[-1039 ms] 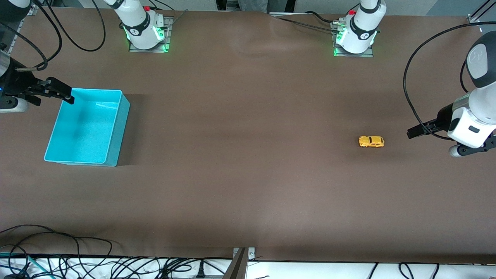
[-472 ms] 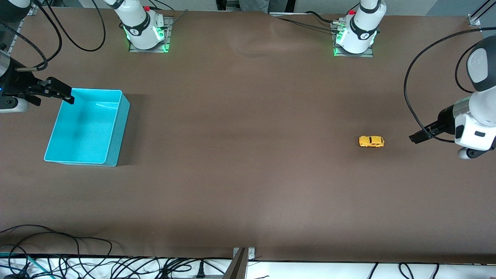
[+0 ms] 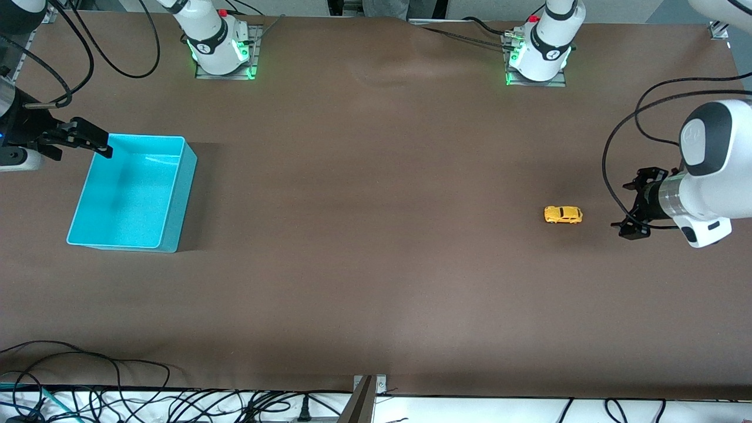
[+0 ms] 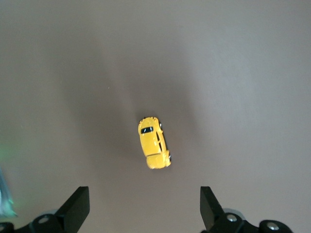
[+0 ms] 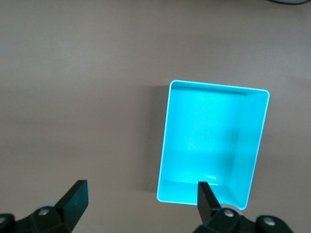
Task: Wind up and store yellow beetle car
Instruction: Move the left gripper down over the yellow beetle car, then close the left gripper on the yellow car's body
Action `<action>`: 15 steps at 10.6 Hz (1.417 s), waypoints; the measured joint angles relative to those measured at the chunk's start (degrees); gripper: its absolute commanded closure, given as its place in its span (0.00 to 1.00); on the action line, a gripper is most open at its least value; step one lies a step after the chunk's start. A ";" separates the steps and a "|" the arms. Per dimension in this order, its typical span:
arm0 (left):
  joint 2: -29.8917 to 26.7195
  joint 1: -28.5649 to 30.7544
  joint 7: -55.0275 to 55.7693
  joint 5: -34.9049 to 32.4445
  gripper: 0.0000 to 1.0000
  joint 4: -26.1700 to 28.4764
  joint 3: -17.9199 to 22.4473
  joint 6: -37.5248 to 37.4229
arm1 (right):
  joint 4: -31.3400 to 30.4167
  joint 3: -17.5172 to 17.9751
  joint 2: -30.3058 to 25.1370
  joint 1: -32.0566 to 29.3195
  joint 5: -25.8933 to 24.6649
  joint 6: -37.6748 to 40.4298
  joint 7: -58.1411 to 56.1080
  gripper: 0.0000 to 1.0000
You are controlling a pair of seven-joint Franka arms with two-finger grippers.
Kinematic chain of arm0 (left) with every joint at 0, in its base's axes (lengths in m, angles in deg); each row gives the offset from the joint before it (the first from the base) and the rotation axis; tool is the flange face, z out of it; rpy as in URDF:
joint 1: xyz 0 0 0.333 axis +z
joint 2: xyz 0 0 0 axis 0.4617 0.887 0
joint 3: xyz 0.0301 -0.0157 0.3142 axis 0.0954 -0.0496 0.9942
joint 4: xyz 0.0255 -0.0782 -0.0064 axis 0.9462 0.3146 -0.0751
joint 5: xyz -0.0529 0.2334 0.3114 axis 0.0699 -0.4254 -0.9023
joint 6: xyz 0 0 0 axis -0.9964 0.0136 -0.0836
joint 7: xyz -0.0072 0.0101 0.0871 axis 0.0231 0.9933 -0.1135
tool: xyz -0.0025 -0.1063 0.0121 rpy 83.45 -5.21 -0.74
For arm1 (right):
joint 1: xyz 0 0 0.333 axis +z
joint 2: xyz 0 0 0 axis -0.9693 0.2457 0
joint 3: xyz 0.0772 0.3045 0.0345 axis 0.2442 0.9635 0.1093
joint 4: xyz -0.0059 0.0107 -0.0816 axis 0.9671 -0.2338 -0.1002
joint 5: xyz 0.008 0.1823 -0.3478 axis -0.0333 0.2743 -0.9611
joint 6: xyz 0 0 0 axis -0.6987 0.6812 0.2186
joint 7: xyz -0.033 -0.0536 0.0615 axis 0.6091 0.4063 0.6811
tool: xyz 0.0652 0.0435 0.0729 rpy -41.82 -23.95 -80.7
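Swung round and lowered toward the yellow beetle car (image 3: 563, 214), left tool (image 3: 630, 202) now open but still high up and short of it near the table's left-arm end. Right tool (image 3: 88, 140) open, waiting over the turquoise bin (image 3: 179, 194); grasp judged next.

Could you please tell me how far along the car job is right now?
Nothing looks finished: the yellow beetle car sits on the table, ungrasped. In hand: the open left tool is approaching it, still high above the table. Winding and storing in the turquoise bin, where the open right tool waits, remain.
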 measured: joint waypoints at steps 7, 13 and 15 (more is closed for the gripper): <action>-0.04 -0.10 16.34 0.12 0.00 22.03 -2.02 29.80 | -0.03 0.48 0.28 0.09 0.00 -0.04 0.00 0.00; 0.39 -0.65 20.24 -1.32 0.00 31.41 -3.86 41.36 | -0.03 0.71 0.30 0.17 0.00 -0.08 0.00 0.00; 1.30 -0.76 21.70 -3.54 0.00 31.66 -3.91 41.75 | -0.03 0.72 0.30 0.17 0.00 -0.08 0.00 0.00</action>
